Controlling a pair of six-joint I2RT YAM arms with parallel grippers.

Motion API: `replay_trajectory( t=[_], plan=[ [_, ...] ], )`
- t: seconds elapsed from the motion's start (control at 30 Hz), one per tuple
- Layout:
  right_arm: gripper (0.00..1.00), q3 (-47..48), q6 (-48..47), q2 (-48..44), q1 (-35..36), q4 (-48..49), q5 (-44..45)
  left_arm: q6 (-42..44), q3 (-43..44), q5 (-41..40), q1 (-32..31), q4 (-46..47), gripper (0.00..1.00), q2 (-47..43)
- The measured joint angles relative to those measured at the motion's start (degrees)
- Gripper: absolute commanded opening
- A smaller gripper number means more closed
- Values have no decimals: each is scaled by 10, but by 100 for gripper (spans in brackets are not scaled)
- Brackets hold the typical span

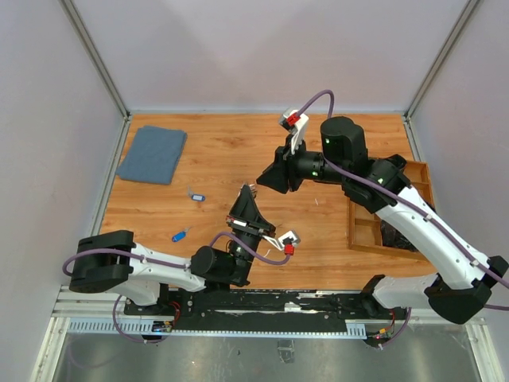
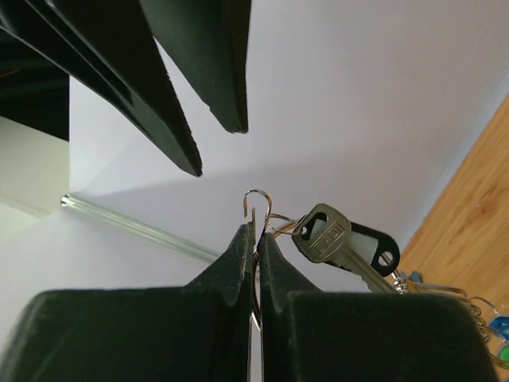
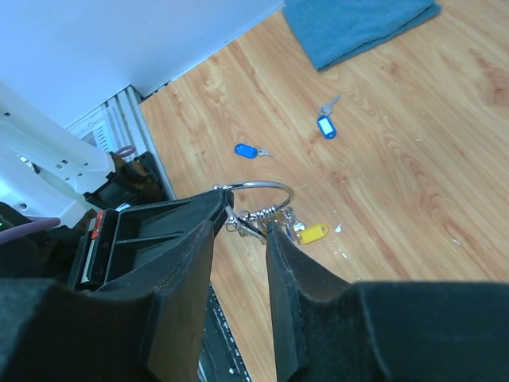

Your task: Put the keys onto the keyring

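My left gripper (image 2: 256, 228) is shut on the thin silver keyring (image 2: 258, 199) and holds it above the table; the ring's open hooked end sticks up past the fingertips. A silver key with a black tag (image 2: 324, 234) hangs on the ring, with more keys behind it. In the right wrist view the keyring (image 3: 266, 186) carries several keys and a yellow tag (image 3: 313, 232). My right gripper (image 3: 243, 220) is open, its fingers near the hanging keys. Two blue-tagged keys (image 1: 196, 196) (image 1: 180, 235) lie loose on the table. In the top view the grippers (image 1: 248, 193) (image 1: 262, 181) meet mid-table.
A folded blue cloth (image 1: 153, 153) lies at the back left. A wooden tray (image 1: 367, 229) stands at the right edge under the right arm. White walls close in the table on three sides.
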Motion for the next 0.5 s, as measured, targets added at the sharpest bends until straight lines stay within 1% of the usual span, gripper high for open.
replay_trajectory(
  t=[0.2,0.5],
  plan=[
    [32,0,12,37,0,10,-39,-7,0,5,-6,0,1,-10],
    [15,0,22,53,0,11,-67,-11,0,4,-6,0,0,-11]
  ],
)
